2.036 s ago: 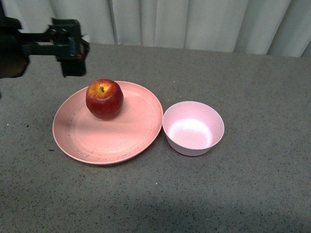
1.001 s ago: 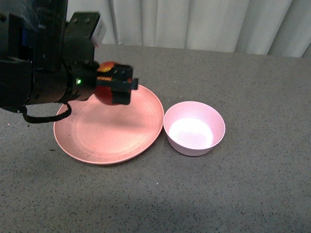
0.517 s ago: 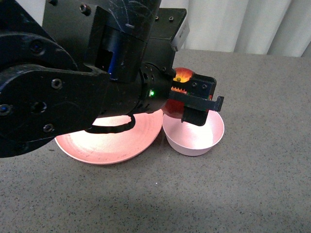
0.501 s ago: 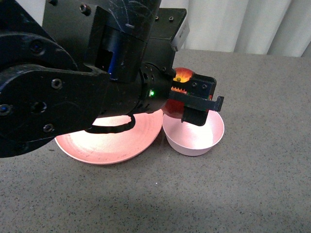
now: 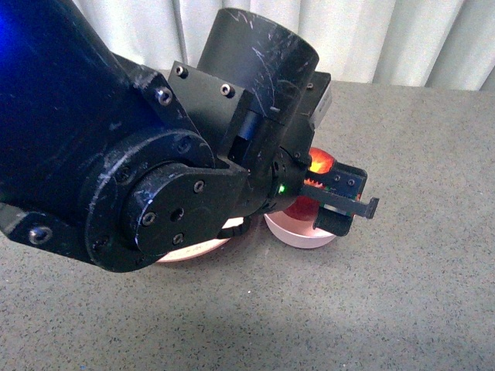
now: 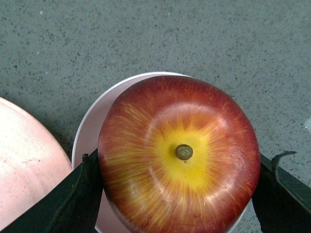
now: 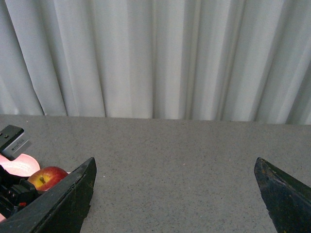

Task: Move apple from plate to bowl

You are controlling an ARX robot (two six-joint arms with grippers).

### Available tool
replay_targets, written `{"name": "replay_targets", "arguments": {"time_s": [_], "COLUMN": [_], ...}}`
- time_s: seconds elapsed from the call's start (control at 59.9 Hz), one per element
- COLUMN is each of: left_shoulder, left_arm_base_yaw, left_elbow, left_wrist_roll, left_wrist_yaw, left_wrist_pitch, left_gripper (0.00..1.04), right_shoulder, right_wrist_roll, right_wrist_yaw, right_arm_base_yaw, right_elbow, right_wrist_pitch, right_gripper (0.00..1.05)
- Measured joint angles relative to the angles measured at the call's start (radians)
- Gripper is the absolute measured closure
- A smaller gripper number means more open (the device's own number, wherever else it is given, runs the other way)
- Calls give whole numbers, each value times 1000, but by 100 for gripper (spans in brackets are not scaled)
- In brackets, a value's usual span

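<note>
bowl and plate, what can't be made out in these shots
- Plate: front view, left arm hides all but a sliver; left wrist view, cut off by the edge.
- Bowl inside: apple covers it in left wrist view, so whether the apple touches bottom is unclear.
- Right gripper: only fingertips show, right wrist view.

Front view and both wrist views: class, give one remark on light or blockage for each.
Front view: the dark left arm fills much of the frame, hiding most of the plate; the apple glows orange. Left wrist view: apple sharp, softly sheened, shading the bowl beneath. Right wrist view: evenly lit, the open right claw a dark silhouette at both edges.
</note>
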Motion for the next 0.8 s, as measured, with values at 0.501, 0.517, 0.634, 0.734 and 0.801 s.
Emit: {"name": "replay_targets", "arguments": {"time_s": [0.501, 0.517, 0.634, 0.734, 0.801], "left_shoulder": [-116, -126, -236, -336, -402], "left_arm_base_yaw": [30, 32, 71, 121, 159], "left_elbow": [-109, -116, -206, -307, -380], "left_wrist_roll": [-40, -42, -55, -61, -68], "left_wrist_yaw": [0, -2, -32, -42, -42], "left_wrist_pitch": [83, 87, 123, 145, 150], "left_gripper": [7, 7, 7, 7, 7], "right_shoulder": [0, 0, 0, 0, 0], "right_wrist_roll": [0, 0, 0, 0, 0], "right_wrist_yaw": [0, 0, 0, 0, 0], "right_arm_base_yaw": [0, 0, 0, 0, 0], "right_elbow": [0, 0, 0, 0, 0], "right_wrist_pitch": [0, 0, 0, 0, 0], "right_gripper": [9, 9, 9, 9, 9]}}
